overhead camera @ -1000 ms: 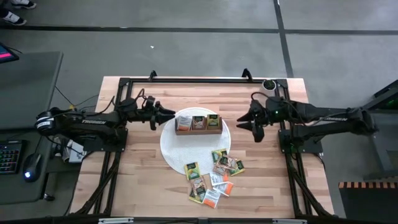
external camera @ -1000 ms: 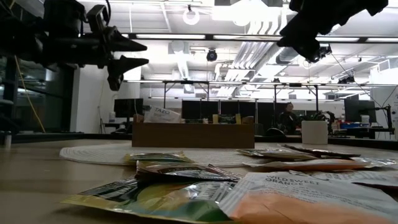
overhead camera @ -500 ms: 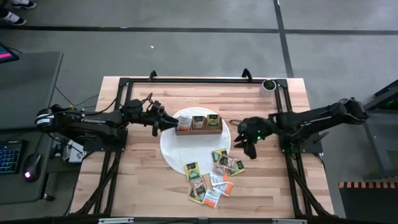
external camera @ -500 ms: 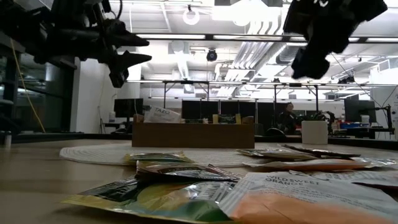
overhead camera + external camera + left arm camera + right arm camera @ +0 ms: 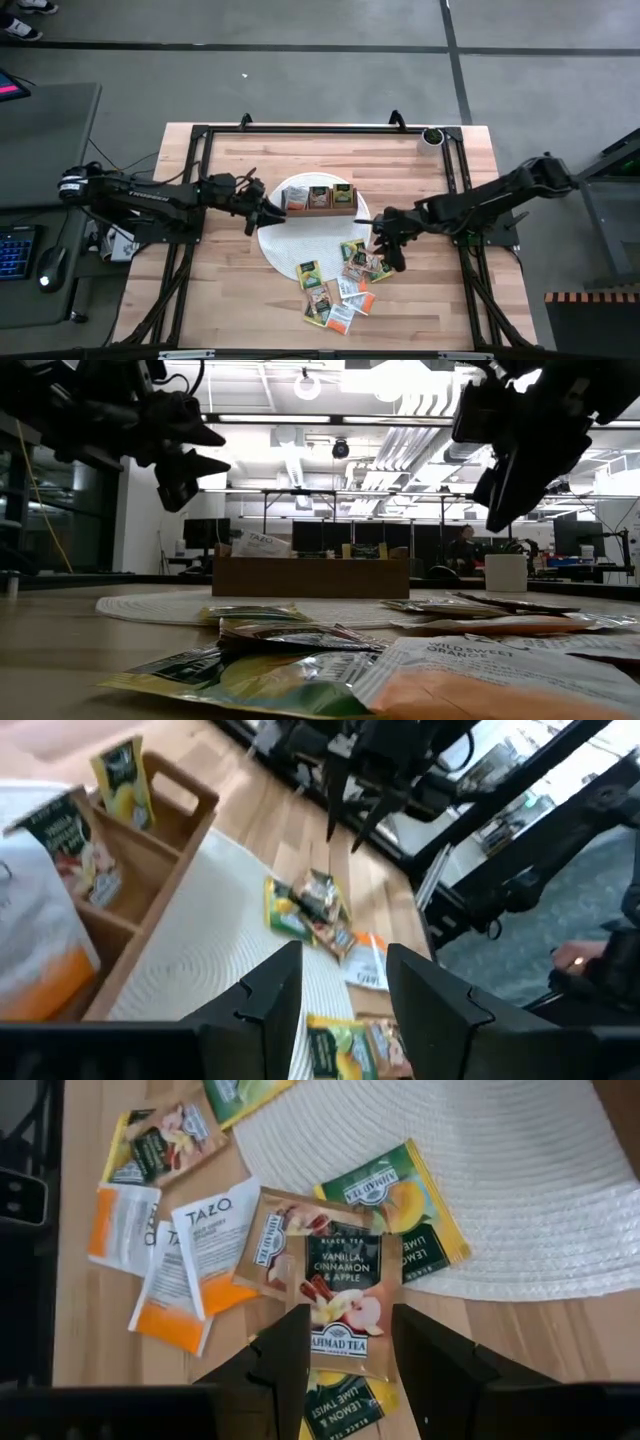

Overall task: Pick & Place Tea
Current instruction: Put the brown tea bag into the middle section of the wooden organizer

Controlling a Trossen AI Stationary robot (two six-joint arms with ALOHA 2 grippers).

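Several tea packets [image 5: 340,282] in green, orange, white and brown lie flat in a loose heap on the table, some overlapping the near edge of the round white mat [image 5: 285,245]. In the low view the packets [image 5: 400,660] fill the foreground. My right gripper [image 5: 381,243] [image 5: 350,1348] hangs open above the heap's far end, its fingers on either side of a brown "Vanilla, Cinnamon & Apple" packet [image 5: 340,1295] without touching it. In the low view my right gripper [image 5: 505,465] is well above the table. My left gripper [image 5: 268,212] [image 5: 345,988] is open, in the air over the mat's left part.
A wooden three-compartment box [image 5: 320,199] [image 5: 130,910] stands on the mat's far part, with packets upright in it. A small white pot with a green plant sits at the far right corner. Black frame rails [image 5: 300,128] run along the far edge and both sides.
My right gripper has swung from beside the box toward the table's left and near edge and come down over the packet heap, tipping to point downward. My left gripper has moved a little toward the near edge, over the mat. No packet has moved.
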